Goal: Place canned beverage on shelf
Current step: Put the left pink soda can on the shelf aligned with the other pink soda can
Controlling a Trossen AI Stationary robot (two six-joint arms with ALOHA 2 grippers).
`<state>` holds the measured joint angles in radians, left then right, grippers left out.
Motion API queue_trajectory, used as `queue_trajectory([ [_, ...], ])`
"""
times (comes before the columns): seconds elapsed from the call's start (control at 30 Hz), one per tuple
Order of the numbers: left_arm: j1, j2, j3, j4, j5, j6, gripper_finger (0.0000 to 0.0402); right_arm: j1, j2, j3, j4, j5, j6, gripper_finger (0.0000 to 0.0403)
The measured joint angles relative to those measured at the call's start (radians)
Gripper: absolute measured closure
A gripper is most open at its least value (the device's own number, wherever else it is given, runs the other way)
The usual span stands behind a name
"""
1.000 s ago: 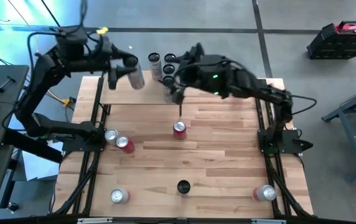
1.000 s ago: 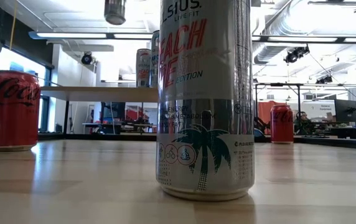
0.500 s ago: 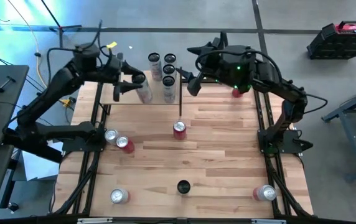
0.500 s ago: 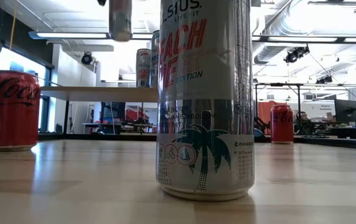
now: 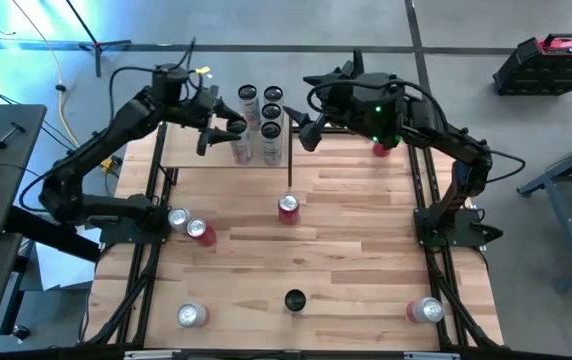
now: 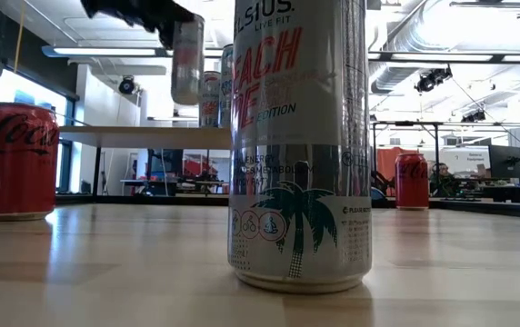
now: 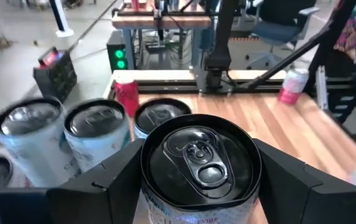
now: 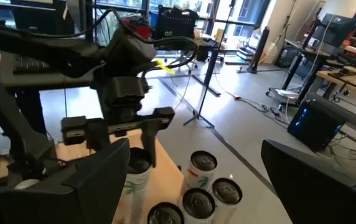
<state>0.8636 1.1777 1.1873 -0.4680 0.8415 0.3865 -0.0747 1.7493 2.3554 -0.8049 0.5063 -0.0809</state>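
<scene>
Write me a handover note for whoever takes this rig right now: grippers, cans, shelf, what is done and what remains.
Left gripper: shut on a can, held upright above the shelf, beside the cans already standing there.
Right gripper: open, empty, waiting above the shelf's right end.
Done: a cluster of cans stands on the shelf.
Left: lower and release the held can. More cans stand on the table: one in the middle, two at the left edge, three near the front edge, one red can at the far right.

Grey floor [image 5: 466, 30], ceiling strip lights [image 6: 105, 51]
</scene>
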Motion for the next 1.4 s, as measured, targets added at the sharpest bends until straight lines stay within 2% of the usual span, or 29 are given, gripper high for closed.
queue_trajectory([
  [0.23,0.016,0.063,0.001,0.02,-0.038,0.114,0.0163,-0.011,0.0,0.0,-0.047,0.004,0.07,0.0054],
  [0.6,0.017,0.091,0.001,0.06,-0.19,0.123,0.0163,-0.019,0.0,0.0,-0.078,0.019,0.103,0.0054],
  [0.83,0.022,0.091,0.0,0.085,-0.168,0.063,0.0163,-0.024,0.0,0.0,-0.078,0.022,0.108,0.0054],
  [0.97,0.022,0.092,-0.059,0.177,-0.101,-0.001,0.0163,-0.023,0.0,0.0,-0.085,0.022,0.111,0.0054],
  [1.4,0.032,0.092,-0.066,0.205,-0.124,-0.036,0.0162,-0.016,0.0,0.0,-0.098,0.021,0.128,0.0054],
])
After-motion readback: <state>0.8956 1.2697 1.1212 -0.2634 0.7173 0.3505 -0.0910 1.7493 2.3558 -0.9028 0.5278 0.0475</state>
